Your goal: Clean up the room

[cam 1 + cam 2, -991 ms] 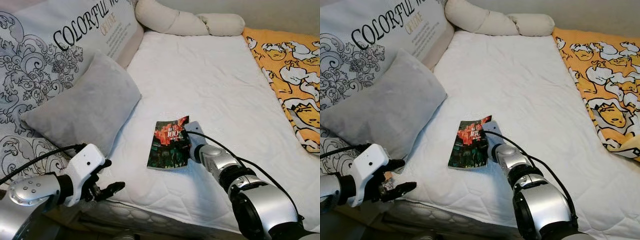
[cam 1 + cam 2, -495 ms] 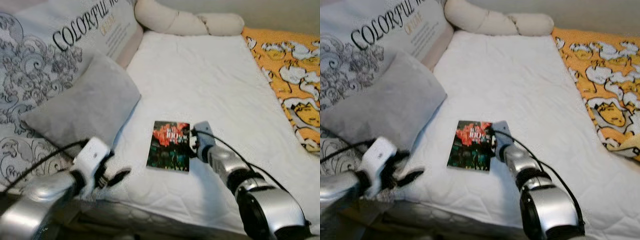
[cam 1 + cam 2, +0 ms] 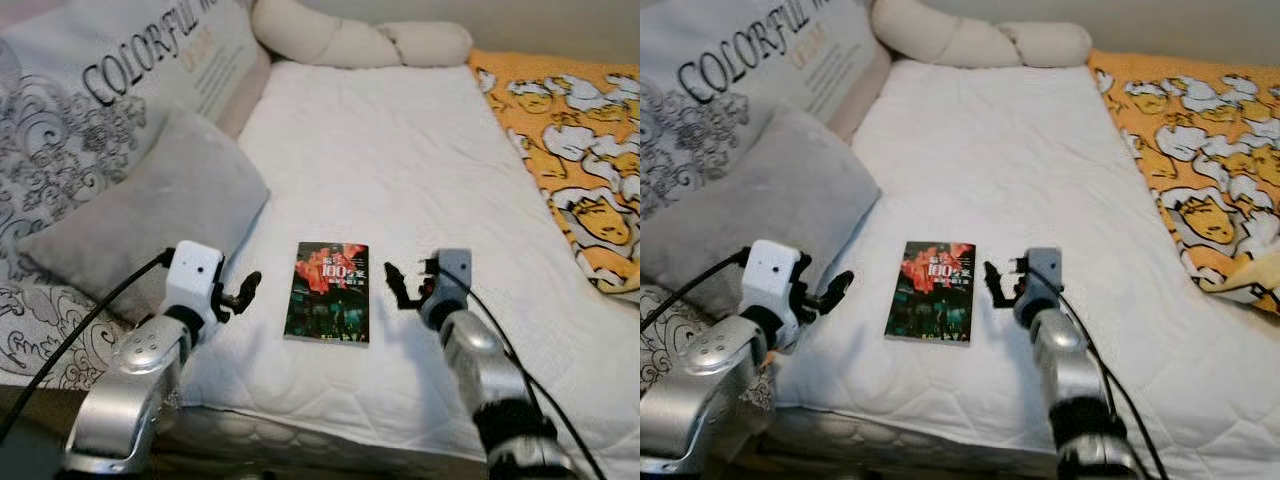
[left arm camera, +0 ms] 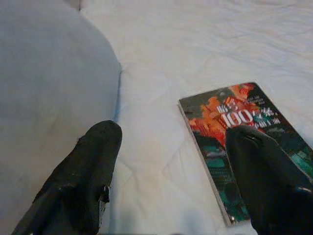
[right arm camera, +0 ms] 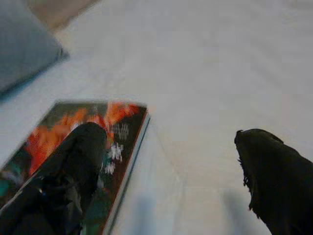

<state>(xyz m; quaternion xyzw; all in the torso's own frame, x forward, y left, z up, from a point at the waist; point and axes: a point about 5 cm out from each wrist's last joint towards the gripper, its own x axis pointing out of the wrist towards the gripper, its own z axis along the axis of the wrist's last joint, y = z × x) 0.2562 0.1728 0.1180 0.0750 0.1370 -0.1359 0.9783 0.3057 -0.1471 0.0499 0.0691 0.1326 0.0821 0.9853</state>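
book (image 3: 329,290) flat on white mattress (image 3: 400,150), grey pillow (image 3: 140,220) beside.

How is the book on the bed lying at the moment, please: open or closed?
Closed. The book lies flat on the white bed, front cover up, no pages showing.

Bare sheet (image 3: 400,170) lay open around the book (image 3: 329,305); a pillow (image 3: 140,225) crowded its left side.

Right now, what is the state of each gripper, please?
Left gripper: open, holding nothing, left of the book.
Right gripper: open, holding nothing, right of the book.
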